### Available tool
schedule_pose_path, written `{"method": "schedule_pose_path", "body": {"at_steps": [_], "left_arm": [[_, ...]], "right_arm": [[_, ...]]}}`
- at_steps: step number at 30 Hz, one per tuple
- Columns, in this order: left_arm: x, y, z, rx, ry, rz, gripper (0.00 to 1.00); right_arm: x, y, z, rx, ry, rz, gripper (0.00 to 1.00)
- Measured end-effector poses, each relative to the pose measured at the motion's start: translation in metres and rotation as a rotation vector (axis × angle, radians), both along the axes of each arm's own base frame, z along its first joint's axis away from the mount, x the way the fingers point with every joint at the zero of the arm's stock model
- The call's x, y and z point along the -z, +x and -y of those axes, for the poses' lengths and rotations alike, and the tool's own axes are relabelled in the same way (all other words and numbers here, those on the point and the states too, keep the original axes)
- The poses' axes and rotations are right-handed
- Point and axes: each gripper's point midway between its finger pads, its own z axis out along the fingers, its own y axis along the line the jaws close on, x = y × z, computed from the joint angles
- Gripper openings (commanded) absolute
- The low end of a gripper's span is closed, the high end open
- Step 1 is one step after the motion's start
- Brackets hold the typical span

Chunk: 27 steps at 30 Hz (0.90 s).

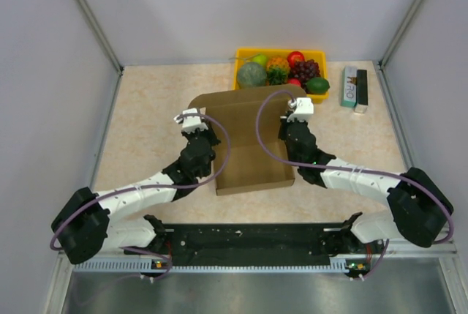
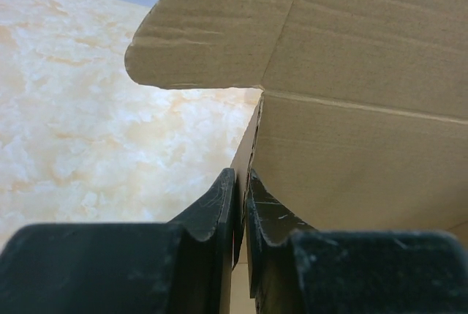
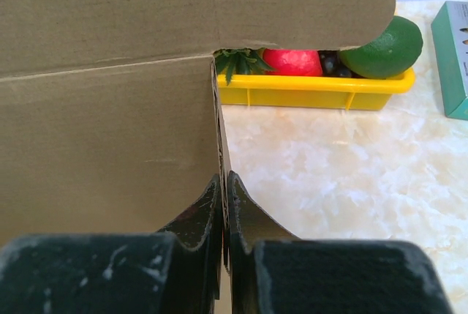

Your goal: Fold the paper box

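left gripper (image 2: 240, 182) and right gripper (image 3: 223, 182) each pinch a thin corrugated side wall of the brown box (image 1: 248, 153), round-cornered flaps (image 2: 212, 28) just beyond them.

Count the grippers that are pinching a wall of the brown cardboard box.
2. The left gripper clamps the left side wall of the paper box. The right gripper clamps its right side wall. Both grips show clearly in the wrist views.

Fingers (image 3: 191, 222) tight on paper box (image 3: 110, 131)
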Motion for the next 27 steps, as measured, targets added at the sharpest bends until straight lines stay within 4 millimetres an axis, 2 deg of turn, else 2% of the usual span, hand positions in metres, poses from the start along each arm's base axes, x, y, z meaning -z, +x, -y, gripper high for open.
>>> {"method": "schedule_pose_path", "body": {"at_steps": [8, 18, 27], "left_arm": [[0.005, -0.007, -0.001, 0.028, -0.076, 0.031, 0.17], [0.012, -0.01, 0.002, 0.015, -0.2, 0.018, 0.14], [0.032, -0.017, 0.008, 0.017, -0.181, -0.016, 0.13]], "right_arm": [[0.002, -0.006, 0.002, -0.035, 0.006, 0.055, 0.0], [0.003, -0.011, 0.002, -0.048, 0.006, 0.083, 0.0], [0.021, -0.022, 0.008, -0.058, -0.014, 0.06, 0.0]]}}
